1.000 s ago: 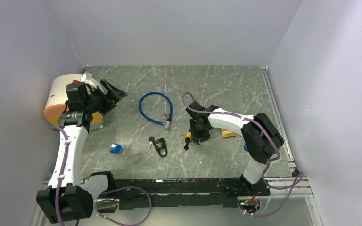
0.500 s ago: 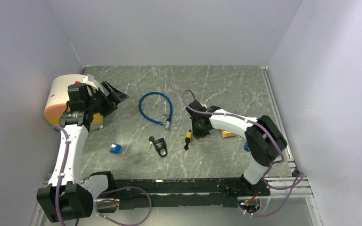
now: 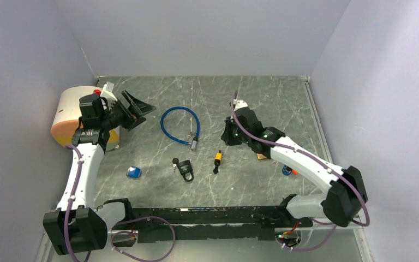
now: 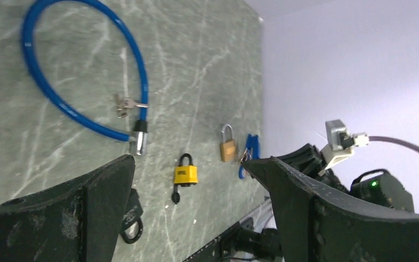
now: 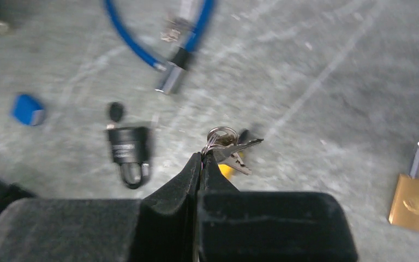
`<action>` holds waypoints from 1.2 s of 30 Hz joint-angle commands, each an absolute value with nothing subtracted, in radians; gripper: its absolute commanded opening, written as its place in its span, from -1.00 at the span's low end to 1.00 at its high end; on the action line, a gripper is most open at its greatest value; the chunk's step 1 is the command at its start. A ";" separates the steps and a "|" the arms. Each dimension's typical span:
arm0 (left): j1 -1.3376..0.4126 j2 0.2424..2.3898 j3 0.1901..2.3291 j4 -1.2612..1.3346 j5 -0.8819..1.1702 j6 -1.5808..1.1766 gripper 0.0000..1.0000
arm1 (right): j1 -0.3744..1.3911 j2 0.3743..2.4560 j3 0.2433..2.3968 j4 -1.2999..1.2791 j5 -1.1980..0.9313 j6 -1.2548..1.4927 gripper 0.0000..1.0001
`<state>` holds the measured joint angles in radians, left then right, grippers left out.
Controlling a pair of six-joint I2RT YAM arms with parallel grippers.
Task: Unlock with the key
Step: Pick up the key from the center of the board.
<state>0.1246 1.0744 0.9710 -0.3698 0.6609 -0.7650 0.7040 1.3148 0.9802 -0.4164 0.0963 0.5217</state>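
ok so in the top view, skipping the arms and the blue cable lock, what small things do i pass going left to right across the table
small blue block → black padlock → yellow padlock → brass padlock → blue keys

Blue cable lock (image 3: 180,124) mid-table, black padlock (image 3: 185,169), yellow padlock (image 3: 217,158) nearer, left tool (image 3: 143,113) spread wide
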 commanded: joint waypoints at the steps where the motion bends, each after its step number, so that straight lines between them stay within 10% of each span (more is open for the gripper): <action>1: 0.076 1.069 0.942 -0.120 0.830 -0.881 0.89 | 0.703 1.219 1.019 -0.177 -0.127 0.379 -1.00; 12: -0.178 1.190 1.019 0.021 0.853 -0.955 0.89 | 0.712 1.265 1.137 0.119 -0.647 0.300 -1.00; 36: -0.218 1.123 0.827 0.462 0.915 -0.939 0.82 | 0.714 1.342 1.271 0.006 -0.578 0.318 -1.00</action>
<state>-0.2134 1.1858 0.8467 0.2955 0.8928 -1.0531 0.7124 1.3491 1.2034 -0.0086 -0.6159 0.2504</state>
